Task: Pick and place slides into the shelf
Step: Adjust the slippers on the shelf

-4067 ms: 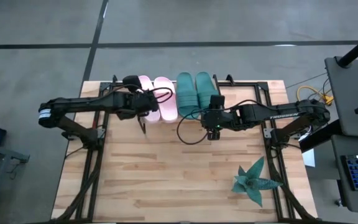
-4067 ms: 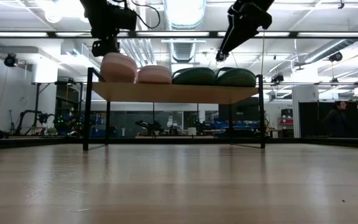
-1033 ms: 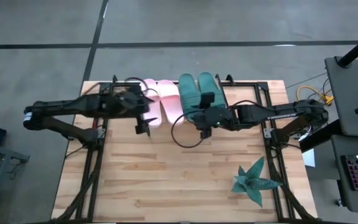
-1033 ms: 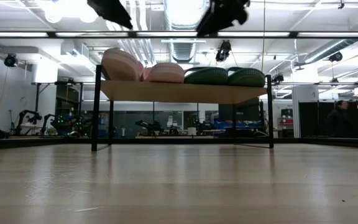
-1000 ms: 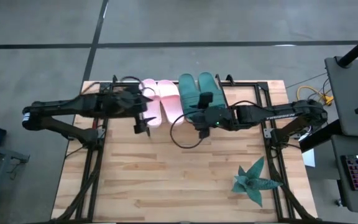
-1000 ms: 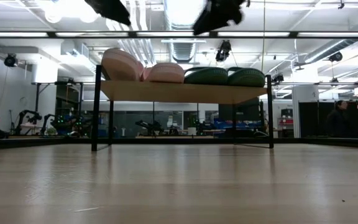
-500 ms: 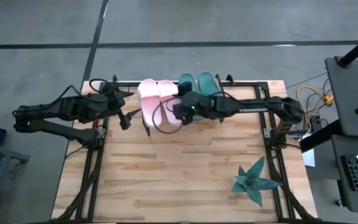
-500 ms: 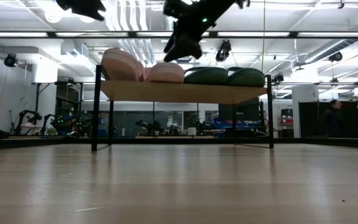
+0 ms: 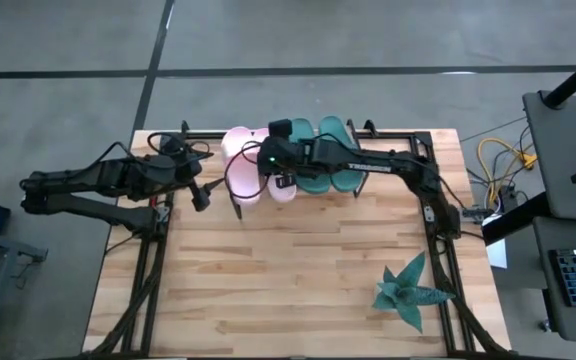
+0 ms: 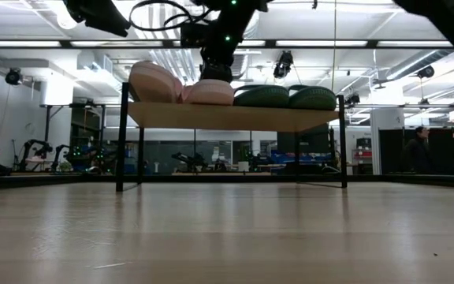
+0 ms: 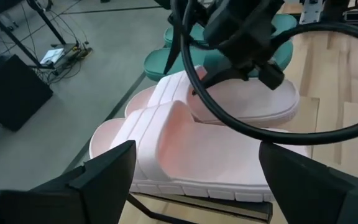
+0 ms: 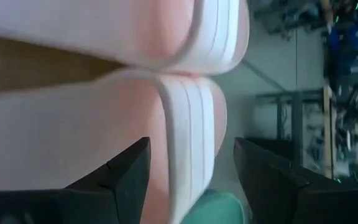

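Large butcher-block wooden table [image 9: 268, 290] carries a small low shelf [image 10: 235, 117] with a light wooden board top and thin black metal legs, standing at the table's far edge. Four rubber slide sandals sit side by side on the shelf top: pale pink pair [image 10: 181, 87] on the left arm's side, dark teal-green pair [image 10: 282, 97] on the right arm's side. Spiky teal star-shaped plant [image 9: 410, 291] lies on the table near the front right corner, well apart from the shelf.

The right hand [image 9: 280, 182] hides part of the inner pink slide [image 9: 280, 190] from above.
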